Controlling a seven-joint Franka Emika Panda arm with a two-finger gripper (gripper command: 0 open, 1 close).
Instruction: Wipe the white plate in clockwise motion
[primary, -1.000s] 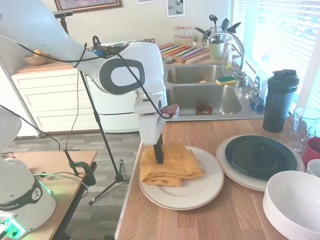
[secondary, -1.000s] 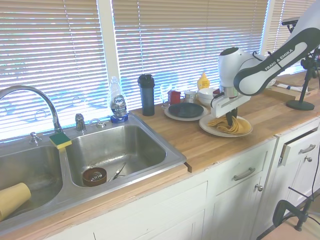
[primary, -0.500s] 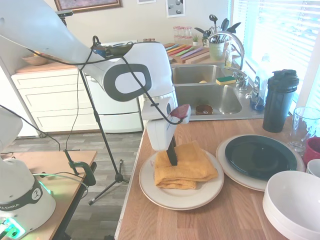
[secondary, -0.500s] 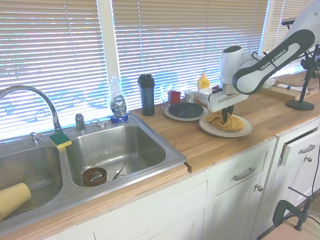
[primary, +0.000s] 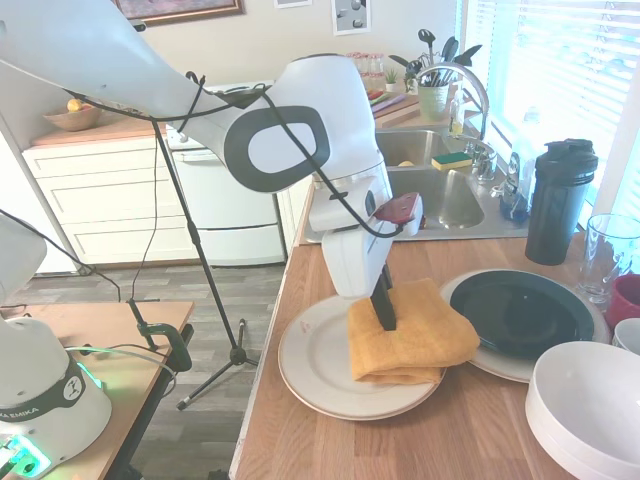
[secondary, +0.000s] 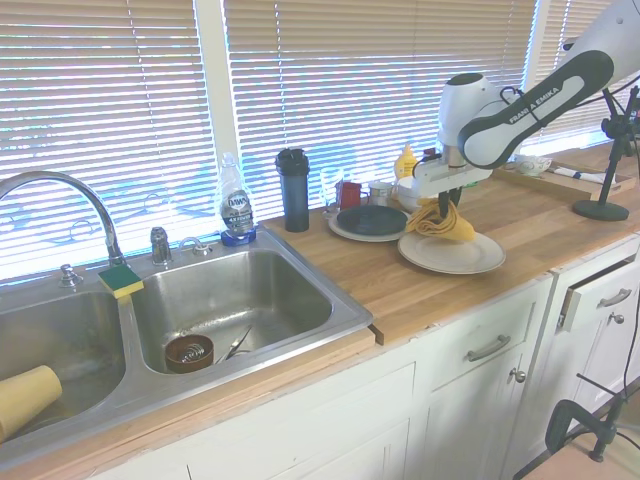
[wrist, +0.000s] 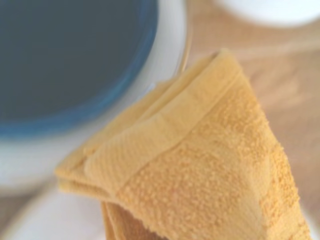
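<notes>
Gripper (primary: 384, 318) clenched on the yellow towel (primary: 412, 344), lifted over the white plate's (primary: 322, 363) right edge. Bare plate lies left; the dark plate (primary: 520, 313) is just right.

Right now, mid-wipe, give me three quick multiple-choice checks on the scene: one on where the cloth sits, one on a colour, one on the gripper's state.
1. Where is the cloth over the white plate?
A. On the side nearest the plate carrying the dark plate
B. On the side farthest from it
C. Off the plate, in the sink

2. What colour is the cloth?
A. Blue
B. Mustard yellow
C. White

3. What is the gripper doing?
A. Open, hovering high above the counter
B. Shut on the cloth, holding it above the plate
C. Holding a sponge

Answers:
1. A: the cloth covers the plate's side next to the dark plate and overhangs its rim there.
2. B: it shows yellow-orange in all three views.
3. B: the fingers pinch into the folded cloth, which is held above the plate.
</notes>
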